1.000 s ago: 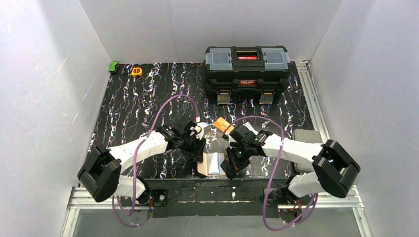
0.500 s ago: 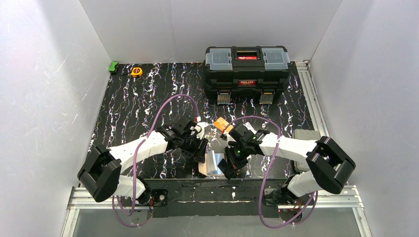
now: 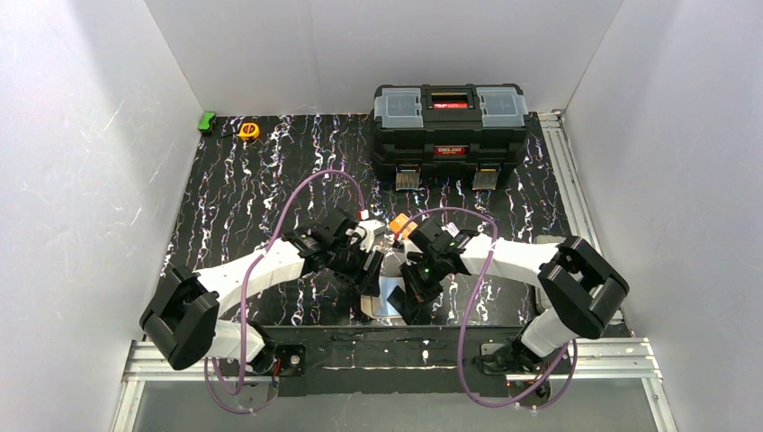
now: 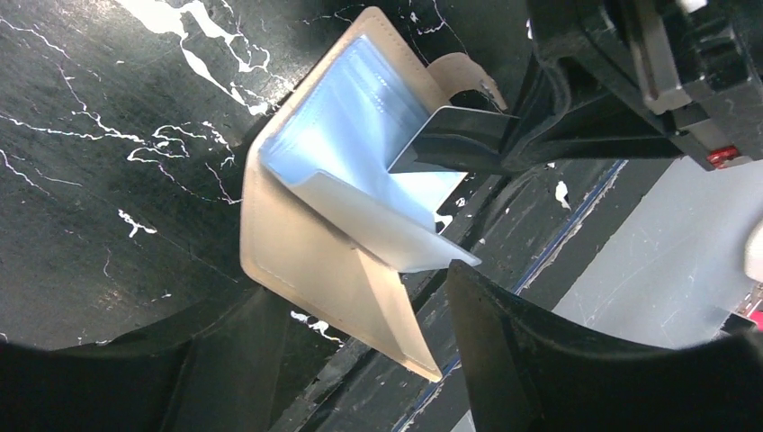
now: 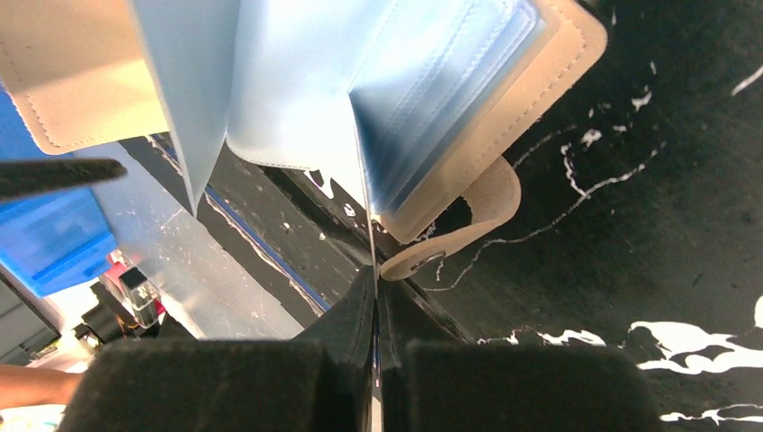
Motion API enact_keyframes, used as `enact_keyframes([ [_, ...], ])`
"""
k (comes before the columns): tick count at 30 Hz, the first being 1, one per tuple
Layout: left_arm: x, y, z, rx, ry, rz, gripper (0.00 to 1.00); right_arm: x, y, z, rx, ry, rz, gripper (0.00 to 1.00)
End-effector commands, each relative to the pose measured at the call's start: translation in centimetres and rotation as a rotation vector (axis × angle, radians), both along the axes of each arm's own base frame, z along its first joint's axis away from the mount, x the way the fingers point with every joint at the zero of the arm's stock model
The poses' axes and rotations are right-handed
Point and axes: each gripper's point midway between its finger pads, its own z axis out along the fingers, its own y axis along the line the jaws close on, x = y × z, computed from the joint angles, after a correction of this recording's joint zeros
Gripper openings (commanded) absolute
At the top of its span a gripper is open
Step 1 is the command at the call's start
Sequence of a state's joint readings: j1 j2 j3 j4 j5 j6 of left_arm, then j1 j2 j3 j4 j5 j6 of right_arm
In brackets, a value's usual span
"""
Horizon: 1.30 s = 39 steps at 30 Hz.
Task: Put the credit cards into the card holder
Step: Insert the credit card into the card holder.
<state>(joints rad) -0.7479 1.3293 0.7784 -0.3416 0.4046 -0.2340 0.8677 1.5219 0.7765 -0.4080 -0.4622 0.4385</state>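
Observation:
The card holder [image 3: 387, 301] lies open near the table's front edge, cream outside [image 4: 306, 270] and pale blue inside [image 5: 468, 90]. My right gripper [image 5: 376, 297] is shut on the black credit card [image 4: 450, 144], which I see edge-on in the right wrist view. The card's far end sits against the holder's blue pockets by the snap tab [image 5: 468, 216]. My left gripper [image 4: 360, 360] is open; the cream cover's lower corner hangs between its fingers [image 4: 504, 351] without being pinched. The orange credit card [image 3: 402, 225] lies flat just behind both grippers.
A big black toolbox [image 3: 450, 121] stands at the back centre. A yellow tape measure [image 3: 248, 130] and a small green object [image 3: 207, 121] lie at the back left. The metal rail [image 3: 432, 355] of the table's front edge runs just under the card holder.
My left jaws have spread apart and let go of the card holder's cover. My right arm has moved left and brought the black card into the open holder.

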Motion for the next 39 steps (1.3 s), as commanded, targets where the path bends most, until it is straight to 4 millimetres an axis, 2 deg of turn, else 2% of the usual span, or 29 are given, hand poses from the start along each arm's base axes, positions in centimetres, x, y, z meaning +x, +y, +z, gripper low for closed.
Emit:
enact_keyframes([
  [1,-0.4,-0.1,0.9,-0.049,-0.004,-0.019,0.63,1.5,1.6,1.3,0.051,-0.050,0.022,0.01],
  [12,0.2,0.4,-0.1,-0.035,0.008,0.013,0.69,2.6,3.9,2.7,0.129,-0.060,0.075,0.01],
  [22,0.7,1.3,-1.1,0.003,-0.002,0.027,0.69,2.5,5.4,3.6,0.209,-0.040,0.142,0.01],
  [25,0.9,2.0,-1.6,0.036,-0.019,0.020,0.61,2.5,5.6,3.7,0.220,-0.036,0.152,0.01],
  [29,1.1,2.6,-2.0,0.064,-0.030,0.018,0.43,2.3,5.5,3.8,0.227,-0.037,0.156,0.01],
  [36,1.0,3.1,-2.0,0.096,-0.034,-0.007,0.26,2.7,5.2,4.0,0.239,-0.047,0.142,0.01],
  [39,0.7,3.4,-2.1,0.108,-0.027,-0.014,0.21,4.2,3.4,3.7,0.233,-0.051,0.056,0.01],
])
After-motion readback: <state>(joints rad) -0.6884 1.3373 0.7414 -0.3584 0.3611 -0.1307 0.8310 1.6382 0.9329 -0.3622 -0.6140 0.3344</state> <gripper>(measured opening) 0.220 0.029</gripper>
